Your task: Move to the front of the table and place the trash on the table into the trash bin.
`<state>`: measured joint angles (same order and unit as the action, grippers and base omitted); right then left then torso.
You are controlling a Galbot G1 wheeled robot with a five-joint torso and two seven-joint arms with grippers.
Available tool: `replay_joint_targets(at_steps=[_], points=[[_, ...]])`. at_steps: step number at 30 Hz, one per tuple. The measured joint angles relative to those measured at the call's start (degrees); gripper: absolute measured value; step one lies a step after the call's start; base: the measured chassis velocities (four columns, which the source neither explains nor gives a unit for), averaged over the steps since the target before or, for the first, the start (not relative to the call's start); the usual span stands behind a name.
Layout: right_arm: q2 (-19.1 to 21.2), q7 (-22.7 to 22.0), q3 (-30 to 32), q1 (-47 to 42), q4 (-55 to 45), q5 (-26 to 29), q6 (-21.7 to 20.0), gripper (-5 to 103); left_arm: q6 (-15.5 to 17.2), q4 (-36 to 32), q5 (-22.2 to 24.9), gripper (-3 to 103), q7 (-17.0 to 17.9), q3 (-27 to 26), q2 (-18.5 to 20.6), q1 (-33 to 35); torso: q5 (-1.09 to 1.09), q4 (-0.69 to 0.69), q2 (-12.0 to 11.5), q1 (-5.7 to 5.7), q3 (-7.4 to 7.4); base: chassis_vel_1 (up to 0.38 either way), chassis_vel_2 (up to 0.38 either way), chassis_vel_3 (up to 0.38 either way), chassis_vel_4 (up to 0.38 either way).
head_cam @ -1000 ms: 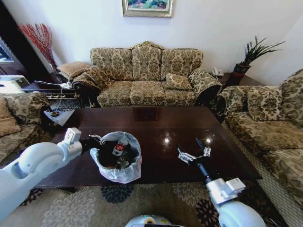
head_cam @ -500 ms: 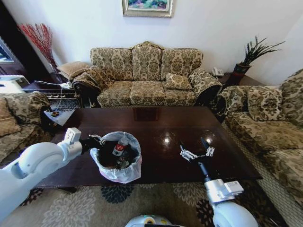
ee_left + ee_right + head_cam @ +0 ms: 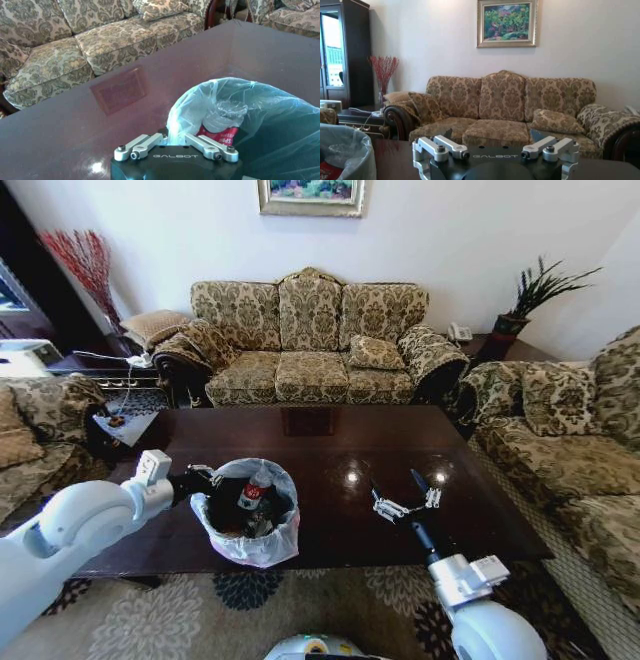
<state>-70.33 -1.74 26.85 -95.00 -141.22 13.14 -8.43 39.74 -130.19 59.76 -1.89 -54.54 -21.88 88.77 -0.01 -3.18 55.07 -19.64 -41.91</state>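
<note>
From your head camera you look down on the table, a glossy dark top with window glare near its middle. The trash bin stands on the near left part of the table, its pale bag folded over the rim. Inside you can make out the clear bottle with its red label, cap end up, and darker items below it that are too murky to name. Your left gripper sits at the bin's rim on the robot's left side, closed on the bag edge, though the fingertips are partly lost against the dark lining. Your right gripper hovers above the table's right half, fingers spread wide with nothing between them, well apart from the bin.

From your left wrist camera, the left gripper is cut off at the frame edge; its two silver fingers meet on the fold of the bag. The bottle shows blurred through the plastic.

From your right wrist camera, the right gripper shows both fingers held apart and empty. A sliver of the trash bin is cropped at the edge, and the sofa stands beyond the table.
</note>
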Motion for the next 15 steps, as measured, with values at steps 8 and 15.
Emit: replay_joint_targets(at_steps=[8,15], points=[[-0.3,-0.1,-0.3,0.9,0.0,-0.1,-0.6,100,0.0,0.0,0.0,2,0.0,0.0,0.0,0.0,0.00,0.00,0.0,0.00,0.00,0.000,0.000,0.000,0.000],[-0.4,-0.2,-0.3,1.1,0.4,-0.2,-0.7,100,0.0,0.0,0.0,2,0.0,0.0,0.0,0.0,0.00,0.00,0.0,0.00,0.00,0.000,0.000,0.000,0.000]])
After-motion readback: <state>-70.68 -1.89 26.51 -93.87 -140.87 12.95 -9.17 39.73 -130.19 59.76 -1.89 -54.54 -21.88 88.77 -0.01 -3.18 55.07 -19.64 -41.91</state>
